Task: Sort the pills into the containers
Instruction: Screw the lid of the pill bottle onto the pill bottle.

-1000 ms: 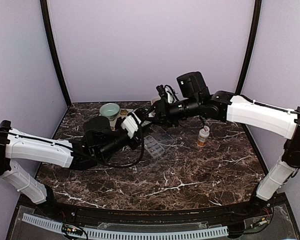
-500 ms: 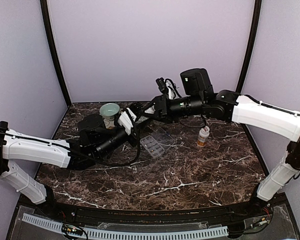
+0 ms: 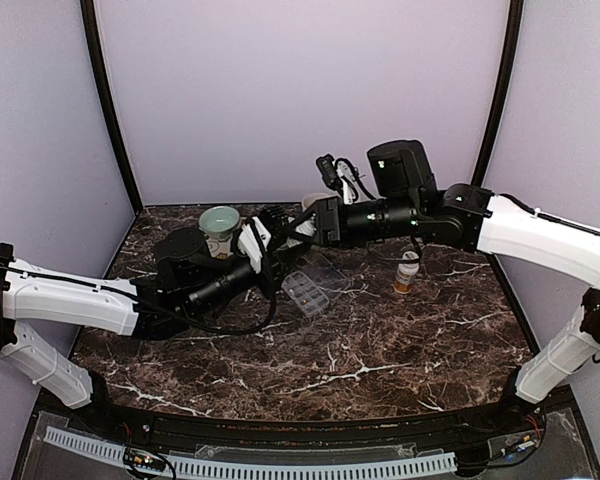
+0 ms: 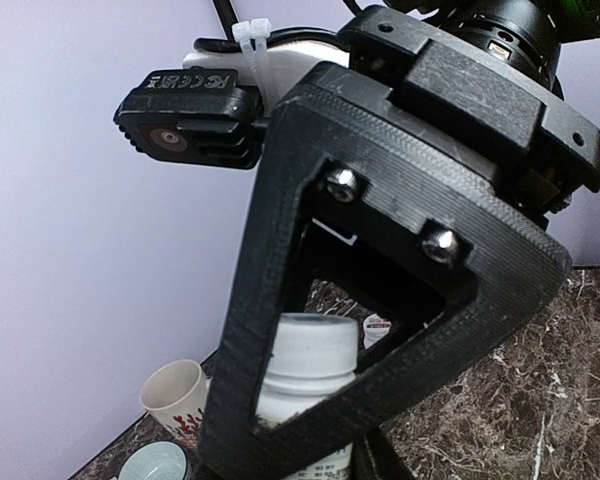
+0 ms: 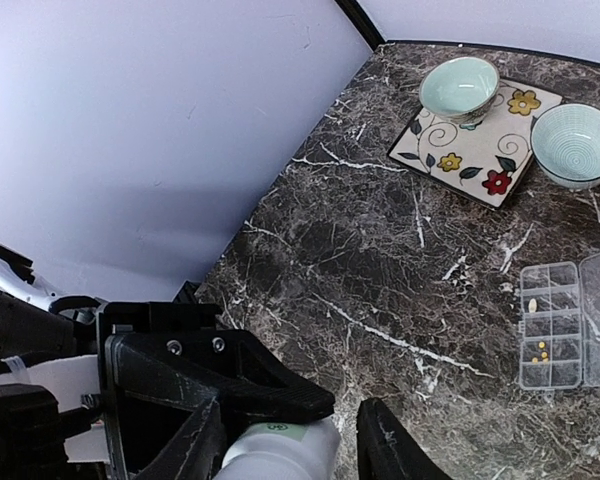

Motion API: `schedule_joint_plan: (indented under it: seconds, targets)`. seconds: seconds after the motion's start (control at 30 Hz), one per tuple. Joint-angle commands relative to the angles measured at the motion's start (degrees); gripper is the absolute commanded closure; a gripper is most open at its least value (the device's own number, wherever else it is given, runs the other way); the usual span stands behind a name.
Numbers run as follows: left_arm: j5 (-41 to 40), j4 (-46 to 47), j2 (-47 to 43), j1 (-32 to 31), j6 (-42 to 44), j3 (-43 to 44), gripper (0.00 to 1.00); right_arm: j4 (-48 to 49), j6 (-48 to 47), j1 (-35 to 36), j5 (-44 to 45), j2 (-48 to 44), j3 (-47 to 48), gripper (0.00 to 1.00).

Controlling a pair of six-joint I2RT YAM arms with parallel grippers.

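High over the table's middle, left claw grips white bottle, right claw at its still-attached cap; we fear a tilt spilling contents.

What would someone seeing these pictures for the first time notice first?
The arms tip to tip in mid-air: the left gripper holds a white-capped bottle with the right gripper at its cap. Below, on the dark marble table, lies the open clear organiser box, a few yellow pills inside.

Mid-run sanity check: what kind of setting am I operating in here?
Most likely a robot test booth rather than a home or pharmacy: plain lilac walls, black frame posts, and a marble-pattern table staged with props.
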Motion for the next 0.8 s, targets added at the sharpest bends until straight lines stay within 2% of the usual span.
schedule_joint_plan:
  seconds: [0.0, 0.37, 0.77]
  targets:
    - [3.62, 2.38, -3.67, 0.71, -2.61, 2.20, 1.00, -4.47, -3.74, 0.85, 3.61, -0.87, -2.42, 0.54]
    - [5.30, -1.79, -3.25, 2.64, -5.49, 3.21, 1.00, -4.01, -7.89, 0.85, 6.56, -5.63, -5.16, 0.50]
    - [6.20, -4.75, -2.15, 3.72, -6.23, 3.79, 1.00, -3.02, -11.34, 0.85, 4.00, -8.56, -6.42, 0.46]
